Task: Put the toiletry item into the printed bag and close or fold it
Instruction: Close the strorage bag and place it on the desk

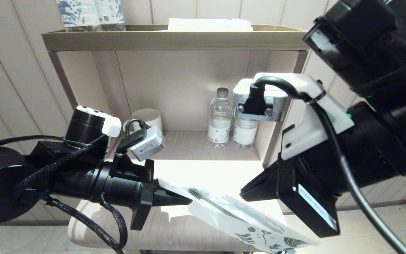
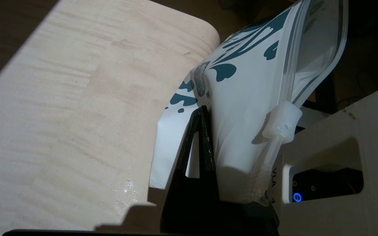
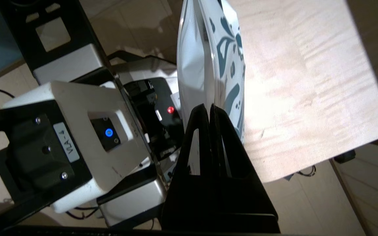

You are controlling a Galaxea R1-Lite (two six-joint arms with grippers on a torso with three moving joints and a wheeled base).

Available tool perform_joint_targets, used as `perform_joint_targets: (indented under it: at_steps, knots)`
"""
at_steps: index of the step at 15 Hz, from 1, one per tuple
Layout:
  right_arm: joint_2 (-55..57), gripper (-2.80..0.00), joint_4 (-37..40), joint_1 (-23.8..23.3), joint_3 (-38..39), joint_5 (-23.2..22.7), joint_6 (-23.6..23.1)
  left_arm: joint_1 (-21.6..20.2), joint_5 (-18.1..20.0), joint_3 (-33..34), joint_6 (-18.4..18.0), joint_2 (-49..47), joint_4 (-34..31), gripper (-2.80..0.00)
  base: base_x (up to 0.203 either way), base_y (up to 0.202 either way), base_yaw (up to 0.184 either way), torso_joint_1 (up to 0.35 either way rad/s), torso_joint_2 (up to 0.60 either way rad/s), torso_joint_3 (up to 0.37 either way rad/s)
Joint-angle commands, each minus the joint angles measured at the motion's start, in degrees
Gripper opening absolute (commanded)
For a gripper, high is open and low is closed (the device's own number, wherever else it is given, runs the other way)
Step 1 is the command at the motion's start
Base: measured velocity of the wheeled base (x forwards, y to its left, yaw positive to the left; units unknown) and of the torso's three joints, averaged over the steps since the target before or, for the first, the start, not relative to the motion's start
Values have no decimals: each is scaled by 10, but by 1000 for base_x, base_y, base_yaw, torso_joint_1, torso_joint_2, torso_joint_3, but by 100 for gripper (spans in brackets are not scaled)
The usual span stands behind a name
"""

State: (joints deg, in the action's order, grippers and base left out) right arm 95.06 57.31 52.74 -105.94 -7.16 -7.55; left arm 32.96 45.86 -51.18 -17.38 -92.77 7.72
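Head view: the printed bag [image 1: 238, 218] hangs above the pale wooden table [image 1: 174, 229], held by the left gripper alone. The left gripper [image 1: 185, 200] comes in from the left and pinches the bag's plain white end. The bag's long axis runs from that end down toward the near right, where the leaf prints sit. The toothbrush [image 1: 208, 201] shows through the plastic, its dark bristled head close to the left gripper's tips and its handle running along the bag's length. The right gripper's tips are in plain view near the bag, not gripping it. Behind, a shelf [image 1: 174, 40] holds 2 water bottles [image 1: 220, 118] and a white cup [image 1: 148, 118].

Left wrist view: the left gripper [image 2: 205, 131] is clamped on the bag [image 2: 241, 108], which rises edge-on away from the fingers. Only here does the zip strip's white slider [image 2: 282, 123] show, near the gripper.

Right wrist view: this shows the right gripper [image 3: 209, 113], its fingers pressed together on nothing, with the bag standing edge-on beyond them. The toothbrush cannot be clearly made out in the left wrist view.
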Motion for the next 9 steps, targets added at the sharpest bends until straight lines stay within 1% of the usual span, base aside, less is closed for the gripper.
perform_joint_targets:
  at_steps: [1, 2, 3, 4, 6, 8, 9]
  knots:
    - [8, -280, -18, 1, -3, -1, 0, 0, 2, -10, 11, -2, -1, -280, 0, 0, 0, 0, 0, 0]
    - [10, -280, -21, 0, -3, -1, 0, 0, -8, -21, 30, -3, -4, -280, 0, 0, 0, 0, 0, 0]
    - [11, -280, -22, -3, -2, -1, 0, 0, -27, -31, 54, -5, -5, -280, 0, 0, 0, 0, 0, 0]
    - [11, -280, -22, -4, -2, 0, 6, 0, -37, -35, 67, -7, -3, -280, 0, 0, 0, 0, 0, 0]
    - [11, -280, -40, -4, 0, 3, 25, 0, -38, -31, 66, -6, -2, -280, 0, 0, 0, 0, 0, 0]
    - [12, -280, -65, -3, 4, 5, 30, 1, -38, -28, 65, -2, -2, -280, 0, 0, 0, 0, 0, 0]
    - [12, 0, -73, 1, 9, 6, 26, 1, -38, -26, 65, -3, -2, -280, 0, 0, 0, 0, 0, 0]
